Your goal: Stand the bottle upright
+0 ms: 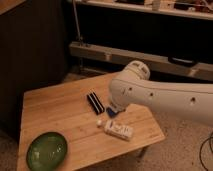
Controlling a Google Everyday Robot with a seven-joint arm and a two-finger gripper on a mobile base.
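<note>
Low wooden table (55, 107), pale planks with the grain running along its length, set askew in a dim room. Dark panel (30, 45) fills the left background. Speckled floor (185, 150) shows around the table legs. Green bowl (46, 150) sits at the table's 7 o'clock corner, near the front edge and well apart from everything else. Thin upright pole (77, 25) rises behind the table's far side. A long grey rail (100, 52) runs across the back wall under a shelf. Black ribbed bar (95, 102) lies flat just off table centre toward 12 o'clock. The bottle (119, 130) lies on its side at about 4 o'clock, near the front right edge, its long axis clearly slanted to that edge. Faint dark print on its upper face. A small white bit, likely its cap, shows at its left end; cannot tell if it is joined. Blue object (112, 111) at 2 o'clock, half tucked under the robot. Bulky white arm (165, 97) reaches in from 3 o'clock, its rounded joint over the table's far right part. The gripper is hidden behind that arm, above the table's right side, fingers closed; no contact with the bottle seen. Dark cable (206, 150) loops on the floor at far right.
</note>
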